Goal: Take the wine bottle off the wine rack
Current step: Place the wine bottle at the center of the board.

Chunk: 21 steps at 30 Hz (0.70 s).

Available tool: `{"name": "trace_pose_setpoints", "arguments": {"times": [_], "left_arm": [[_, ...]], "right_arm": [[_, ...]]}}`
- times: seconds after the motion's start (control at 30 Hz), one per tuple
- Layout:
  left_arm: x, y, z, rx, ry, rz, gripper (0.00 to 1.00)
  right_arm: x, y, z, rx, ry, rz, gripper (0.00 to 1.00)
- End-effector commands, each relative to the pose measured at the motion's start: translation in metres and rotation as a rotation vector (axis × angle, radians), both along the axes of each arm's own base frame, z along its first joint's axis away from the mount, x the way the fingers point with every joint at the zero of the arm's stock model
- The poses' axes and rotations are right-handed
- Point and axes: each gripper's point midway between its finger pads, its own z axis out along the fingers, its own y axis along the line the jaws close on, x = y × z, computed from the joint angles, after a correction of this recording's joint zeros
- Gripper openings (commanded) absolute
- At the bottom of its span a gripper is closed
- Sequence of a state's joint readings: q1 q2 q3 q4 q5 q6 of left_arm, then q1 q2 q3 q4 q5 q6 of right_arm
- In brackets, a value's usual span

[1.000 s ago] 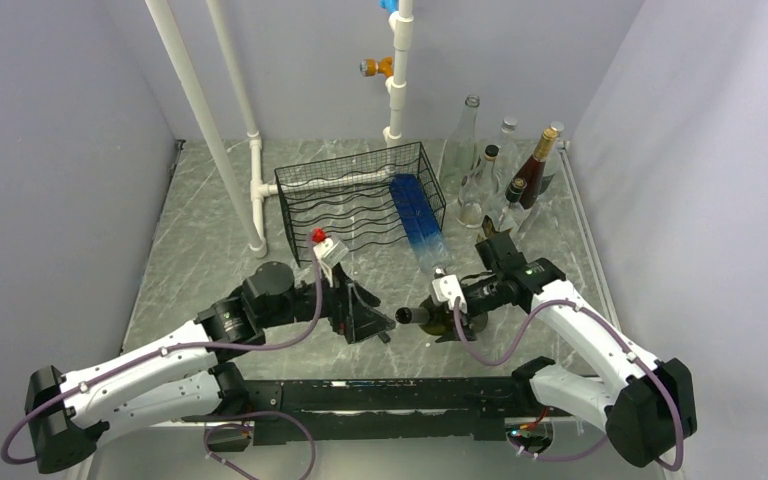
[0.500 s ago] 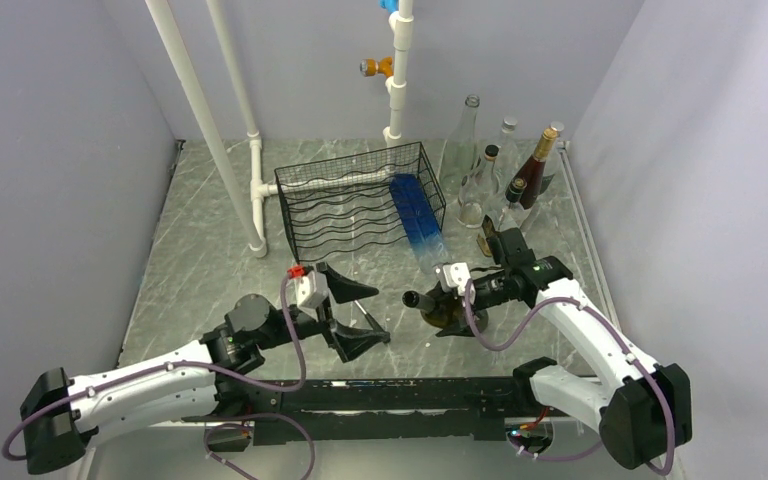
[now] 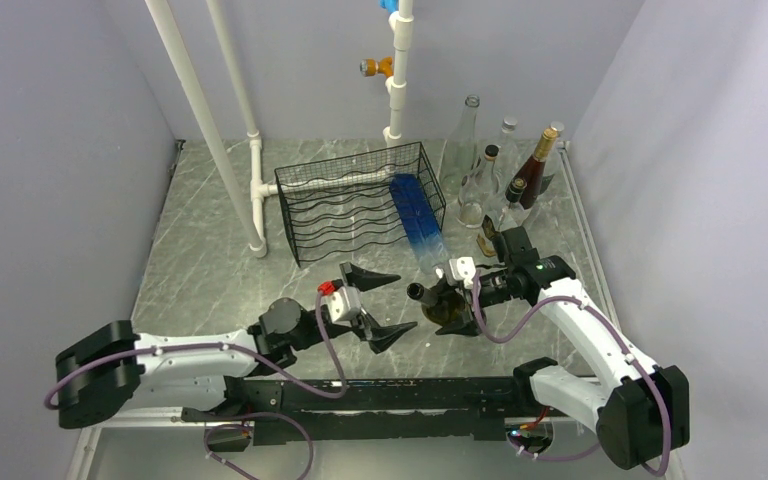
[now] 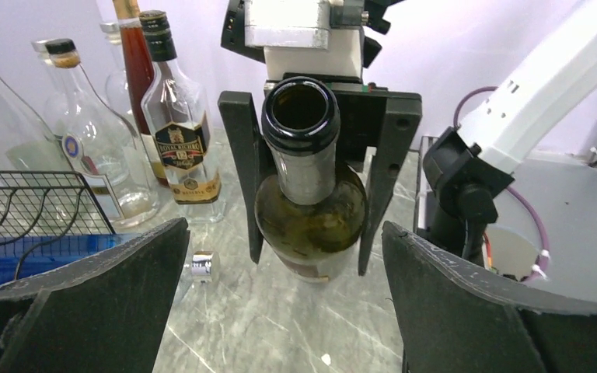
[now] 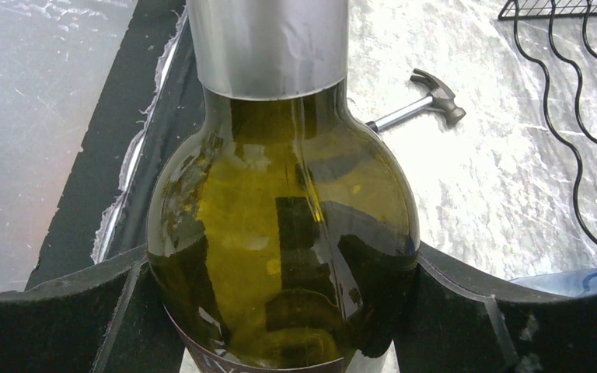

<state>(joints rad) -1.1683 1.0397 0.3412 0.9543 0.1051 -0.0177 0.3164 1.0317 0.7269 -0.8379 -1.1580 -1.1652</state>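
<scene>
Out on the counter [image 3: 210, 270], in front of the wine rack [image 3: 350, 205] and clear of its wavy tiers: dark green wine bottle [image 3: 443, 303], held roughly sideways, clamped around its belly by the right jaws, open mouth aimed at the left arm. Left jaws spread wide, empty, just short of that mouth. Inside the rack's right end, a blue bottle [image 3: 415, 215]. Behind to the right, upright bottles [image 3: 480, 185] clustered.
</scene>
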Motion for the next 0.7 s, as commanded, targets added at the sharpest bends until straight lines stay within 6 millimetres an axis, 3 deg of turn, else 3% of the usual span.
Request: {"name": "trace_pose_setpoints", "arguments": {"times": [0.0, 0.37, 0.67], "left_arm": [[0.007, -0.003, 0.063, -0.220, -0.106, 0.038, 1.00], [0.003, -0.028, 0.074, -0.330, -0.081, -0.036, 0.91], [0.005, -0.046, 0.070, -0.352, -0.036, -0.079, 0.71]], "right_arm": [[0.004, 0.011, 0.038, 0.127, -0.078, 0.042, 0.01], [0.005, 0.011, 0.038, 0.132, -0.071, 0.037, 0.01], [0.005, 0.010, 0.040, 0.141, -0.069, 0.036, 0.01]]}}
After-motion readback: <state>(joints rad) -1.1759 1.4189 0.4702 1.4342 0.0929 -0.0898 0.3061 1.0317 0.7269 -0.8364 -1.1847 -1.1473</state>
